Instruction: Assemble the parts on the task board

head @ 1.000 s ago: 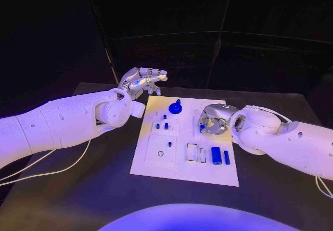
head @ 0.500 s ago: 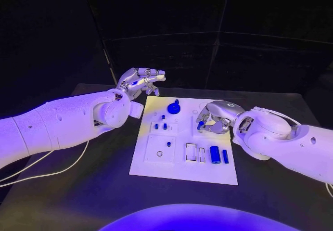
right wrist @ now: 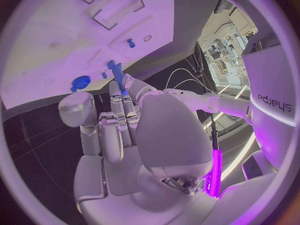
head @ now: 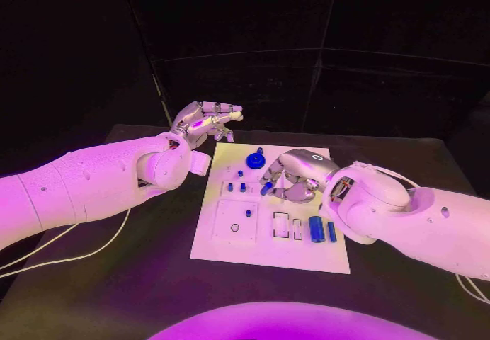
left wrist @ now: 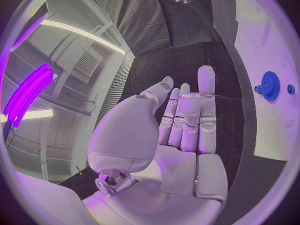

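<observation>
The flat white rectangular task board (head: 268, 251) lay mid-table, small blue plastic pegs (head: 236, 187) standing in it, two blue cylinders (head: 323, 229) lying flat, blue gear (head: 256, 159) at the far end.

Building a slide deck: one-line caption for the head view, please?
Right hand holds a small blue part over the white task board; left hand hovers beyond its far corner.

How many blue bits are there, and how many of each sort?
Gear: 1
Small pegs on the task board: 5
Long rods lying on the task board: 2
Blue piece held by the right hand: 1
Total: 9 blue pieces
</observation>
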Controlling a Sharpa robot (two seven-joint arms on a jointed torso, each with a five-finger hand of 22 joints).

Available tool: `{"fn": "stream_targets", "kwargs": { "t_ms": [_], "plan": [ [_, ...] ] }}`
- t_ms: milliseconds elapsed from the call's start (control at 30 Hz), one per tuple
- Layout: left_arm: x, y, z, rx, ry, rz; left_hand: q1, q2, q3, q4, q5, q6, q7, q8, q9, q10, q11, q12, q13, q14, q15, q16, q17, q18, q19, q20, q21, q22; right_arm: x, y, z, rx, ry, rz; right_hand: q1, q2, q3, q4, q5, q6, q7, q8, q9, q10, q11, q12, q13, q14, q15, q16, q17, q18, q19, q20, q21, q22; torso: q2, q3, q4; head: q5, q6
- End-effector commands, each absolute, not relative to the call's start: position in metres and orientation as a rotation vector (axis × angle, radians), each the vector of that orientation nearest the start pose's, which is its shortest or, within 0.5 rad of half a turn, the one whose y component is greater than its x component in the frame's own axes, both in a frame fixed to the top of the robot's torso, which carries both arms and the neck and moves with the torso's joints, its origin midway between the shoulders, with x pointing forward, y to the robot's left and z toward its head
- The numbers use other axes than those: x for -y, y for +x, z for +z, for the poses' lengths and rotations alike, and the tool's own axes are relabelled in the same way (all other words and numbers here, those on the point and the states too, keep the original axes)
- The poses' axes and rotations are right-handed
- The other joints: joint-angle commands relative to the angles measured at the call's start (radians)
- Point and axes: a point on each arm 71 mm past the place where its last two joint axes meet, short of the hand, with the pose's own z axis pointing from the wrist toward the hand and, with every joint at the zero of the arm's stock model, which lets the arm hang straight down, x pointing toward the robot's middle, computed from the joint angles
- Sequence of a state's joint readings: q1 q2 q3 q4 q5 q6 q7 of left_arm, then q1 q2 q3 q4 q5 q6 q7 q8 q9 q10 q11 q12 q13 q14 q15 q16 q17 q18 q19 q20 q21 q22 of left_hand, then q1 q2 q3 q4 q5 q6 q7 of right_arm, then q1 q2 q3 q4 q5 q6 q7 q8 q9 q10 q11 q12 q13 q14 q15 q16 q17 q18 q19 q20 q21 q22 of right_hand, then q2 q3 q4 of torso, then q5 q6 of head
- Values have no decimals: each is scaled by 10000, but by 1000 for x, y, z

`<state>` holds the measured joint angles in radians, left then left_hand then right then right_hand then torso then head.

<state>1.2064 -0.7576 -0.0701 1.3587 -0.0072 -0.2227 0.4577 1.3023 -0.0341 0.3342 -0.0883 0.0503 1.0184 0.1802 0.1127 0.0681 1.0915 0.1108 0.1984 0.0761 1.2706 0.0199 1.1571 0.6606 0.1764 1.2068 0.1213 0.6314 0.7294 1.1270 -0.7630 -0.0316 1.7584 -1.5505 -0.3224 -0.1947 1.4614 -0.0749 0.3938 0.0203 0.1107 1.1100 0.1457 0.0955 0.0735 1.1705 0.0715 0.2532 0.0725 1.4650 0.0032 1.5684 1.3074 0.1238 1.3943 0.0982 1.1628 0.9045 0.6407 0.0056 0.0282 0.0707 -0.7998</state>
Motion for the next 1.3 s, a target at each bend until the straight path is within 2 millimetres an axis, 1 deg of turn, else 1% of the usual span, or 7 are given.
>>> {"fn": "stream_targets", "kwargs": {
  "t_ms": [33, 67, 200, 367, 533, 800, 1300],
  "plan": [
    [-209, 516, -189, -13830, -10570, -15908, 55, -49, 19, 35, 7, -58, 28, 34, -15, -57, -2, 67, -12, 4, 40, 67, 10, 59, 13, 10, -45, -12, 82, 406, -190, -16407, -3171, 9700, -53, -45, 78, -3, 90, 55, 14, 1, 5, 50, 17, -78, 8, 1058, -53, 24, 2634, -48, 69, 9, 31, 0, 4, -8, 14, 42, 6],
    [-209, 515, -189, -13835, -10566, -15920, 55, -49, 19, 35, 7, -58, 28, 34, -15, -57, -2, 67, -12, 4, 40, 67, 10, 59, 13, 10, -45, -12, 76, 404, -192, -16407, -3324, 9859, -53, -45, 78, -3, 90, 55, 14, 1, 5, 50, 17, -78, 8, 1058, -53, 24, 2634, -48, 69, 9, 31, 0, 7, -12, 26, 43, 10],
    [-207, 515, -189, -13851, -10558, -15951, 55, -49, 19, 35, 7, -58, 28, 34, -15, -57, -2, 67, -12, 4, 40, 67, 10, 59, 13, 10, -45, -12, 57, 396, -203, -16555, -3777, 10326, -60, -63, 87, -12, 109, 56, 15, -5, 3, 51, 19, -93, 7, 1058, -53, 24, 2634, -49, 67, 8, 36, 6, 12, -7, 7, 132, 2],
    [-206, 515, -189, -13870, -10546, -15994, 55, -49, 19, 35, 7, -58, 28, 34, -15, -57, -2, 67, -12, 4, 40, 67, 10, 59, 13, 10, -45, -12, 47, 392, -218, -16931, -4042, 10528, -74, -98, 96, -27, 125, 48, 21, -20, -2, 45, 24, -119, 5, 1058, -51, 24, 2634, -48, 58, 6, 34, -1, 18, -8, -5, 197, -40],
    [-205, 515, -189, -13856, -10535, -16005, 65, -43, 24, 34, 7, -62, 28, 37, -13, -63, -2, 79, -11, 4, 39, 69, -3, 60, 21, 10, -48, -16, 45, 392, -229, -17247, -4129, 10456, -75, -102, 97, -30, 127, 47, 22, -22, -2, 44, 25, -123, 5, 1058, -50, 24, 2634, -48, 56, 6, 33, -3, 10, 5, -19, 288, -87],
    [-204, 515, -189, -13851, -10518, -16037, 69, -41, 26, 33, 7, -63, 28, 39, -13, -65, -2, 83, -11, 4, 39, 70, -7, 61, 23, 10, -49, -17, 42, 395, -242, -17606, -4204, 10226, -76, -106, 99, -32, 128, 46, 23, -24, -3, 44, 25, -126, 5, 1058, -50, 24, 2634, -48, 55, 6, 33, -4, 10, 7, 2, 331, -135],
    [-203, 516, -189, -13871, -10518, -16049, 69, -41, 26, 33, 7, -63, 28, 39, -13, -65, -2, 83, -11, 4, 39, 70, -7, 61, 23, 10, -49, -17, 41, 398, -251, -17922, -4418, 9805, -97, -123, 101, -34, 130, 46, 29, -31, -5, 49, 30, -139, 5, 1058, -48, 24, 2634, -49, 53, 6, 40, 6, 12, 3, -11, 378, -181]
  ]
}}
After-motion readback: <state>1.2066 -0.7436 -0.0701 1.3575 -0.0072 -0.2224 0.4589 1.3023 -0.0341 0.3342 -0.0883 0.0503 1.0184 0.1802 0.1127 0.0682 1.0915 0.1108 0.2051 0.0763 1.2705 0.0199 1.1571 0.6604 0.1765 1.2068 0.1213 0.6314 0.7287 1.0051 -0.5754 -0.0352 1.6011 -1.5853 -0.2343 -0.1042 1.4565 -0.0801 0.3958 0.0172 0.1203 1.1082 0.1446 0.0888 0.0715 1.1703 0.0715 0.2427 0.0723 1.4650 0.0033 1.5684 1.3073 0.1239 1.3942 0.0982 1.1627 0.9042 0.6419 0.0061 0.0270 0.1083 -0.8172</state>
